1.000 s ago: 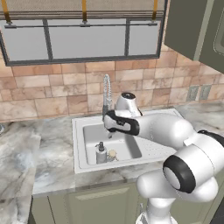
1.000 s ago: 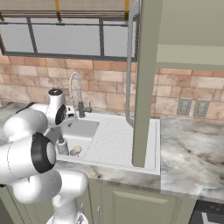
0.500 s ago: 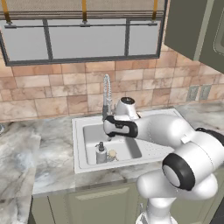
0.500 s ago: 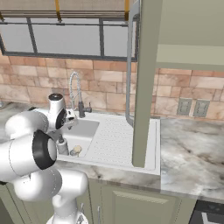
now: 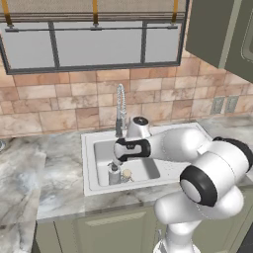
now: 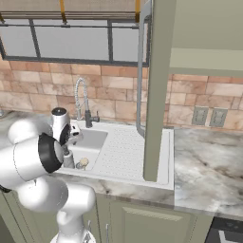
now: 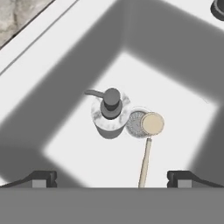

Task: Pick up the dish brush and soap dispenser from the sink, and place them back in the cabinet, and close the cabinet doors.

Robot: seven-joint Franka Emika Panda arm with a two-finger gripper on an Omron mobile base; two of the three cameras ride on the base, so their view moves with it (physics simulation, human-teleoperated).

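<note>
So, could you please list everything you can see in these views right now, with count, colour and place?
soap dispenser: one, grey with black pump, upright in the basin.
dish brush: one, tan head, pale handle, beside the dispenser.
sink: one, white, set in the counter.
faucet: one, chrome, behind the basin.
counter: one, marbled grey, around the sink.
cabinet doors: olive green, one swung open over the drainboard.
window: one, dark-framed, above the tiled wall.
outlets: two, grey, on the wall.
gripper: one, dark tips, open above the basin.
</note>
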